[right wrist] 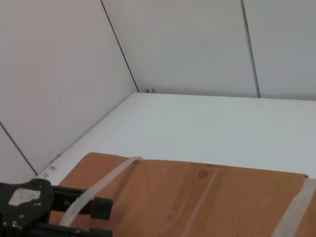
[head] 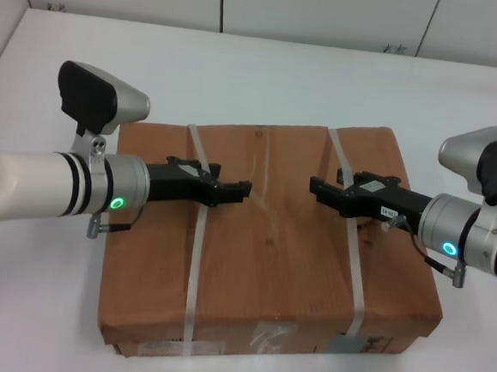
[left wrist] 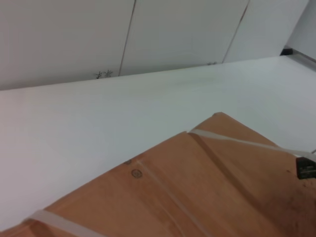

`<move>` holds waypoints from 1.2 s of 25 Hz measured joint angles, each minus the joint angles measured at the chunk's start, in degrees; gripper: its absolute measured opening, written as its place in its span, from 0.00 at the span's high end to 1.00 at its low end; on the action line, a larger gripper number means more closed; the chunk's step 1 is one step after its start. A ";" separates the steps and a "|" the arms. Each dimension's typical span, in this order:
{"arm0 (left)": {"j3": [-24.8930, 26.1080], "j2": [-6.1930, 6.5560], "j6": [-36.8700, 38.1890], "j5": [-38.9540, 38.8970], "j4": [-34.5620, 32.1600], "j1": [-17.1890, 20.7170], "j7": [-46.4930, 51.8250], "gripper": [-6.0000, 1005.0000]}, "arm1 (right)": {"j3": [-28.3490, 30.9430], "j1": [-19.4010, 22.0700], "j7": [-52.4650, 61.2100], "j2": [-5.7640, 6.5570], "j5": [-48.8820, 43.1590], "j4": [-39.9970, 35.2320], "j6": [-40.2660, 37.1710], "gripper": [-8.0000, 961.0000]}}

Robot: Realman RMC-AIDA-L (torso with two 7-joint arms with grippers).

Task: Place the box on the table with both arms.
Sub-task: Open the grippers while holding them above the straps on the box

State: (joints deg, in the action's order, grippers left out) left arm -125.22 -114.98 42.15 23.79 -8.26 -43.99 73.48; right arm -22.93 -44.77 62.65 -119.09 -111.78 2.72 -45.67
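Observation:
The brown cardboard box lies flat on the white table, with two whitish straps across it and white labels on its near side. My left gripper hovers over the box's left half and points right. My right gripper hovers over the right half and points left. The two tips face each other a short gap apart above the box's middle. Neither holds anything. The box fills the lower part of the left wrist view, with the right gripper's tip at the edge. The right wrist view shows the box and the left gripper.
White wall panels stand behind the table's far edge. The bare tabletop stretches beyond and to both sides of the box. The box's near side is close to the table's front edge.

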 joint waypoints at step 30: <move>2.31 1.31 -4.49 0.09 0.09 2.46 0.29 0.28 | 0.08 1.98 1.52 0.01 0.15 -2.81 0.22 0.29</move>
State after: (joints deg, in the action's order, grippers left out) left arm -122.91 -113.68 37.67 23.88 -8.17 -41.53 73.76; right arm -22.85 -42.79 64.17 -119.08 -111.63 -0.09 -45.46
